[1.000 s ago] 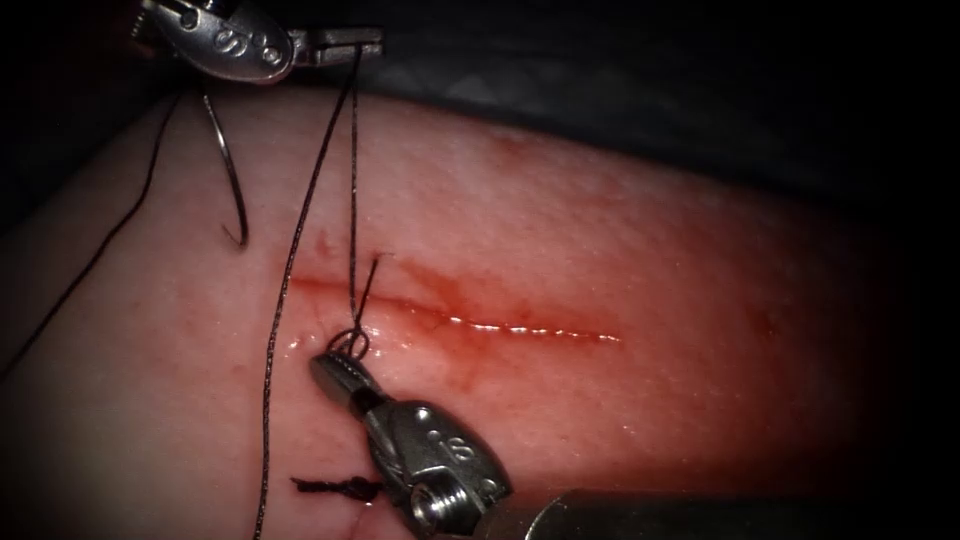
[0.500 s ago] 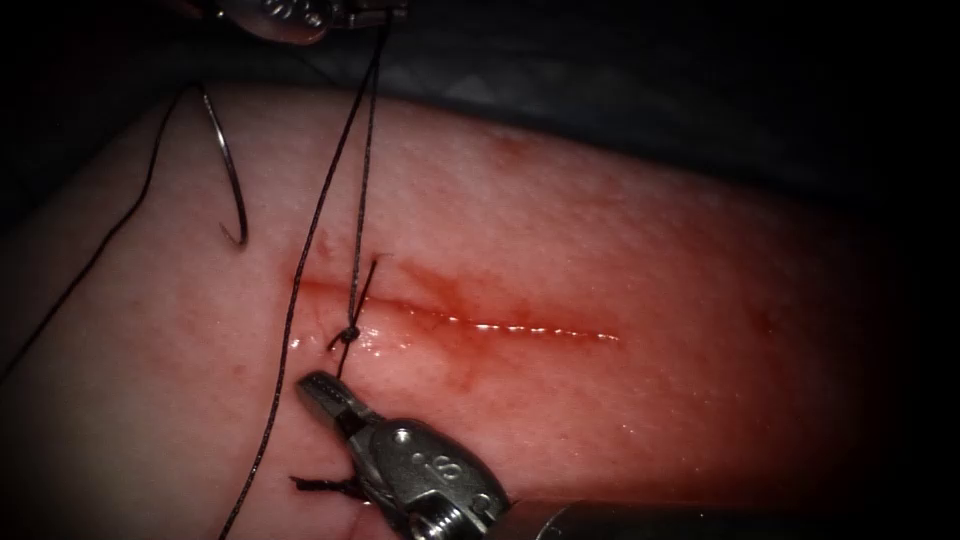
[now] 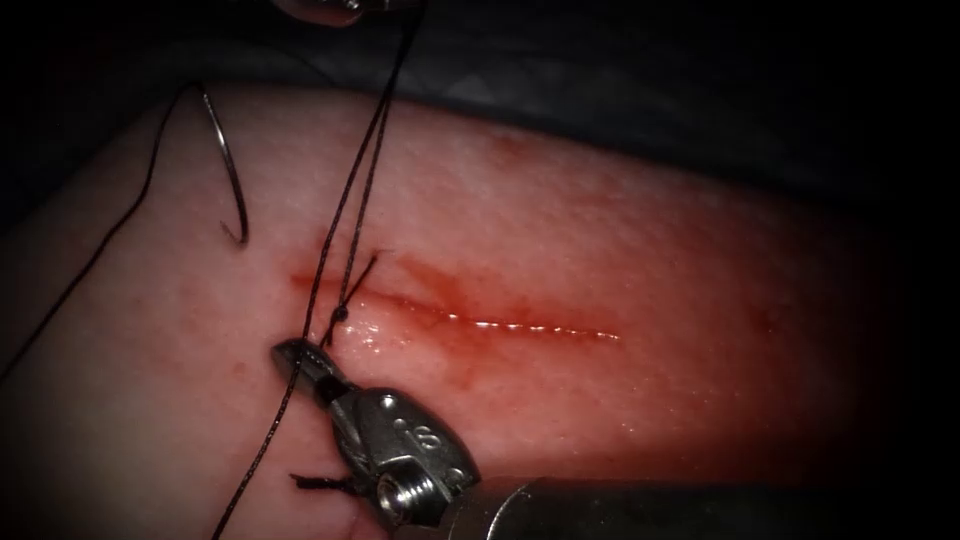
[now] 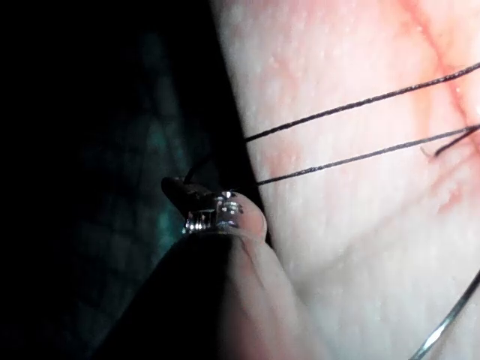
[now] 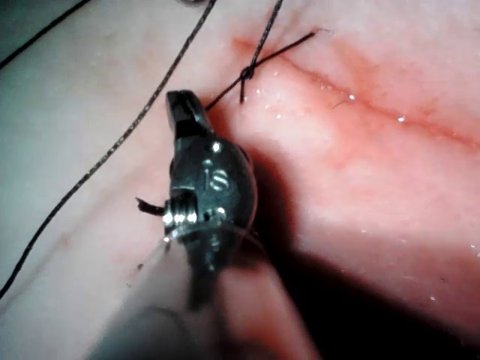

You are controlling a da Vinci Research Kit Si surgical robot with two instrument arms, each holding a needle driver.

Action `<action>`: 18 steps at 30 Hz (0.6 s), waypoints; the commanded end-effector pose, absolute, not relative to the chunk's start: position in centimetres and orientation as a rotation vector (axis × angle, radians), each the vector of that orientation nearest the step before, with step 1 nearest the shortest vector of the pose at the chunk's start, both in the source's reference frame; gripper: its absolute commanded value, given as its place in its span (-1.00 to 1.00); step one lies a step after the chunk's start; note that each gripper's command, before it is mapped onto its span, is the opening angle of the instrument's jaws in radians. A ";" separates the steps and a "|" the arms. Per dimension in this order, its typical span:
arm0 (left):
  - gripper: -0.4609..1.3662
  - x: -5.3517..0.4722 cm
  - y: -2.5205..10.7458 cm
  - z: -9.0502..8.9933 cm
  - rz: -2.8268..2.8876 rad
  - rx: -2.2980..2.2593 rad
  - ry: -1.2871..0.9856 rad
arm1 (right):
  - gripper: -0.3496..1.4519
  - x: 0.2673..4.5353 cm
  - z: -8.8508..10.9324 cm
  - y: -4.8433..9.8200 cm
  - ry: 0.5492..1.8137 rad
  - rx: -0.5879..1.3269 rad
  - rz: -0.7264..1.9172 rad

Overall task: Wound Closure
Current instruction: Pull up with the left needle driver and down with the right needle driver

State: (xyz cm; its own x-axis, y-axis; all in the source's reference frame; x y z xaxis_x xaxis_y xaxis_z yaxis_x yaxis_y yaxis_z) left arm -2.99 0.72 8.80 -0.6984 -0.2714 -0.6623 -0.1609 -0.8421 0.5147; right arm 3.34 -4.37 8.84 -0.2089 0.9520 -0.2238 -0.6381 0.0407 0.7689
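Observation:
The left tool (image 3: 345, 8) sits at the top edge of the endoscope view, jaws shut on the thread (image 3: 365, 170). Two strands run taut from it, one down to a small knot (image 3: 340, 314) at the left end of the cut (image 3: 500, 326), the other past the knot to the lower left. The right tool (image 3: 297, 358) lies just below and left of the knot, jaws shut on the short strand leading from it. The curved needle (image 3: 232, 170) lies free on the tissue (image 3: 620, 230) left of the cut, held by neither tool, its tip resting on the surface. In the left wrist view both strands (image 4: 360, 131) stretch away from the left tool (image 4: 180, 191).
A short tail (image 3: 368, 268) sticks up beside the knot. Cut dark thread ends (image 3: 320, 483) of another knot lie by the right tool's wrist. A long strand (image 3: 255, 460) trails down past the right tool's jaws. Red fluid (image 3: 460, 370) stains the tissue around the cut.
The left tool rose toward the top edge and the right tool moved left and slightly up. The thread loop by the cut drew down into a small tight knot.

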 end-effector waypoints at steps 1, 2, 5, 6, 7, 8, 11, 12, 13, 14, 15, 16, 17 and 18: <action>-0.88 -3.01 0.7 8.8 -2.697 1.168 -0.859 | -1.00 3.37 8.9 -4.4 0.916 0.469 1.543; -0.88 -3.03 0.8 8.8 -2.688 1.151 -0.870 | -1.00 3.38 8.9 -4.4 0.907 0.469 1.544; -0.88 -3.07 0.8 8.8 -2.670 1.117 -0.912 | -1.00 3.42 8.9 -4.5 0.882 0.473 1.538; -0.88 -3.08 0.8 8.7 -2.663 1.110 -0.922 | -1.00 3.43 8.9 -4.5 0.878 0.469 1.536; -0.88 -3.09 0.9 8.7 -2.656 1.104 -0.936 | -1.00 3.44 9.0 -4.5 0.870 0.466 1.534; -0.88 -3.11 0.9 8.7 -2.644 1.094 -0.952 | -1.00 3.45 9.0 -4.6 0.858 0.461 1.539; -0.88 -3.14 1.0 8.7 -2.617 1.060 -0.994 | -1.00 3.45 9.1 -4.7 0.831 0.453 1.564; -0.88 -3.17 1.0 8.7 -2.599 1.037 -1.013 | -1.00 3.45 9.1 -4.7 0.808 0.458 1.581; -0.88 -3.18 1.0 8.7 -2.596 1.033 -1.019 | -1.00 3.45 9.1 -4.7 0.804 0.460 1.585; -0.88 -3.20 1.0 8.7 -2.583 1.009 -1.034 | -1.00 3.45 9.2 -4.8 0.791 0.485 1.608; -0.88 -3.23 1.0 8.7 -2.568 0.989 -1.049 | -1.00 3.45 9.2 -4.8 0.786 0.508 1.612; -0.88 -3.25 1.0 8.7 -2.561 0.978 -1.061 | -1.00 3.45 9.2 -4.8 0.778 0.517 1.624; -0.88 -3.30 1.0 8.7 -2.553 0.958 -1.068 | -1.00 3.47 9.2 -4.9 0.768 0.540 1.639; -0.88 -3.33 1.0 8.7 -2.548 0.944 -1.078 | -1.00 3.47 9.2 -4.9 0.765 0.563 1.642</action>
